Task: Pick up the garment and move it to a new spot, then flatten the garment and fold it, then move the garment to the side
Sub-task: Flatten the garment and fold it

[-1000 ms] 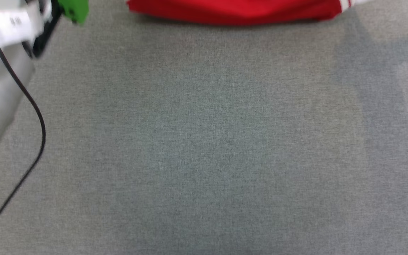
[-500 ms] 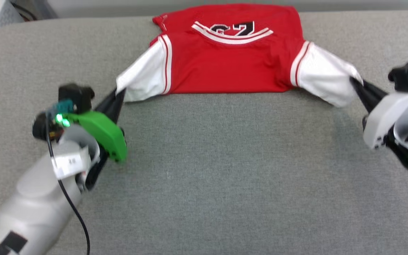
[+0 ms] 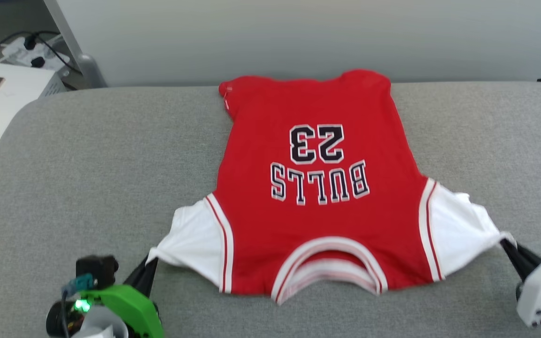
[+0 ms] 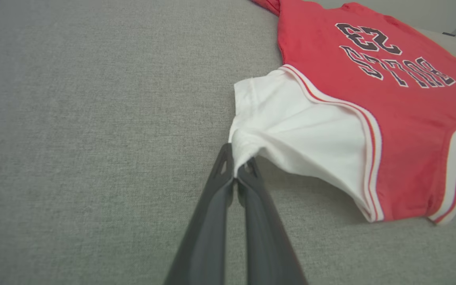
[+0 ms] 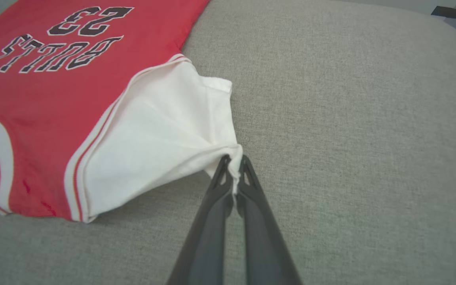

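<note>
- A grey woven-fabric worktop [image 3: 101, 155] with rounded corners spans the head view, and a plain pale wall [image 3: 298, 37] stands behind its far edge.
- Beyond the far left corner sit a white box with a dark strap across its top [image 3: 14, 91], a white power strip with black plugs [image 3: 28, 51] and a slanted grey metal post [image 3: 80, 63].
- A red jersey-style T-shirt [image 3: 317, 225] with white short sleeves lies spread on the middle of the worktop, printed side up.
- Its hem lies at the far edge, and its red-and-white striped collar [image 3: 329, 263] points to the near edge.
- Black, white-outlined lettering [image 3: 320, 180] on the chest reads "BULLS" under "23" (upside down from the head camera).
- The body of the shirt lies mostly smooth; both sleeves are drawn outward into taut points, lifted a little off the fabric at their tips.
- The left gripper [image 3: 152, 263], below a green wrist housing [image 3: 129, 305], sits near the near left part of the worktop.
- Its two dark fingers [image 4: 212, 213] are pressed together, pinching the cuff corner of the white sleeve on that side [image 4: 291, 134].
- The right gripper [image 3: 506, 243], on a white wrist housing [image 3: 538, 291], sits near the near right corner.
- Its fingers [image 5: 259, 221] are likewise clamped, with the tip of the other white sleeve [image 5: 160, 134] caught between them.
</note>
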